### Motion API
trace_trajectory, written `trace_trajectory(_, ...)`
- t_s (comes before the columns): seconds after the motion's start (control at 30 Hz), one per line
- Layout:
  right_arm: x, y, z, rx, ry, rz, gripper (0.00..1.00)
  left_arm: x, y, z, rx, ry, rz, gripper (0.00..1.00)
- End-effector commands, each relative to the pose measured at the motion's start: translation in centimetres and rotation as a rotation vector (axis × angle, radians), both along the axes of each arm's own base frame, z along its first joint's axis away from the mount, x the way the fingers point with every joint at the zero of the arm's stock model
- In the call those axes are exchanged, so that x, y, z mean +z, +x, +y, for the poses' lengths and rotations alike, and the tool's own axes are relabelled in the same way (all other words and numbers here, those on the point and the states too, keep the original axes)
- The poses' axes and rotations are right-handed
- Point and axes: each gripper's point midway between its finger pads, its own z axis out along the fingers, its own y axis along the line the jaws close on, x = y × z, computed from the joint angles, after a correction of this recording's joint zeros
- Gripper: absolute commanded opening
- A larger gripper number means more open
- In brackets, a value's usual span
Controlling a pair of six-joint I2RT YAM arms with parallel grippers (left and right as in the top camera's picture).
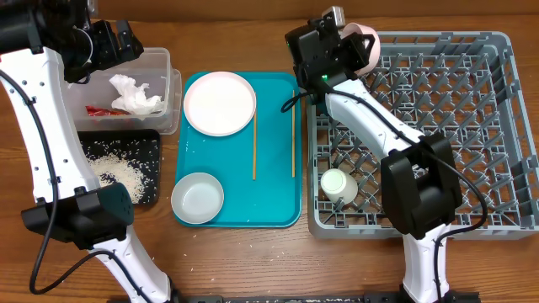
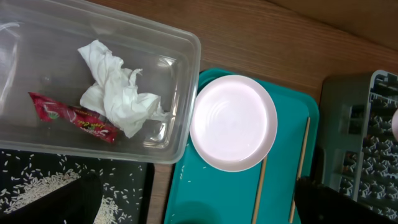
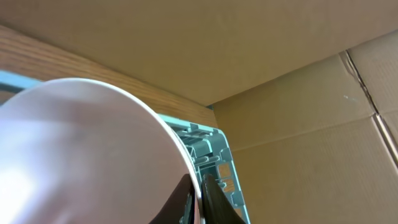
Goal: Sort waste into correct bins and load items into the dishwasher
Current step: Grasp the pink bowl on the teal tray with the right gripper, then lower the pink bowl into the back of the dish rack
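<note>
Over the far tray-side corner of the large grey lattice dish rack (image 1: 497, 126), a pink round bowl (image 1: 368, 42) hangs on edge, its rim pinched in the right gripper (image 3: 198, 196).

Stiff, glossy and probably breakable, the bowl looks light but slippery, so the thin rim seems the sensible hold, with a slow set-down between pegs. A small white cup (image 1: 338, 185) sits in the rack. Alongside, the teal plastic tray (image 1: 278, 202) carries a white round plate (image 1: 219, 103), a white bowl (image 1: 198, 198) and two thin wooden chopsticks (image 1: 254, 147). The left gripper (image 1: 125, 40) hovers spread wide above the clear plastic tub (image 1: 173, 84). A wooden table (image 1: 253, 261) lies beneath, with a cardboard wall (image 3: 280, 62) behind.
</note>
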Motion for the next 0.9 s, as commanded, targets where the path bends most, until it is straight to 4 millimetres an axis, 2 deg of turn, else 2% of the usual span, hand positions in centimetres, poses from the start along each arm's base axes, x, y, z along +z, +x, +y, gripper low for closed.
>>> trace_trajectory(0.0, 0.2, 0.2, 0.0, -0.001, 0.008, -0.005, 0.06, 0.3, -0.2, 0.0, 0.013, -0.002, -0.004, 1.00)
trace_trajectory(0.27, -0.8, -0.2, 0.1, 0.005, -0.009, 0.029, 0.05, 0.3, -0.2, 0.0, 0.013, -0.002, -0.004, 1.00)
trace_trajectory(0.5, -1.5, -0.7, 3.3, 0.087, 0.001, 0.067, 0.05, 0.3, -0.2, 0.0, 0.013, -0.002, -0.004, 1.00)
trace_trajectory(0.7, -1.7, -1.1, 4.6, 0.118, 0.000, 0.079, 0.06, 0.3, -0.2, 0.0, 0.013, -0.002, -0.004, 1.00)
trace_trajectory(0.73, -1.7, -1.2, 4.8, 0.121, -0.001, 0.079, 0.12, 0.3, -0.2, 0.0, 0.013, -0.002, -0.004, 1.00)
trace_trajectory(0.83, -1.7, -1.4, 5.9, 0.143, 0.000, 0.076, 0.49, 0.3, -0.2, 0.0, 0.013, -0.002, -0.004, 1.00)
trace_trajectory(0.87, -1.6, -1.4, 6.3, 0.149, 0.002, 0.072, 0.55, 0.3, -0.2, 0.0, 0.013, -0.002, -0.004, 1.00)
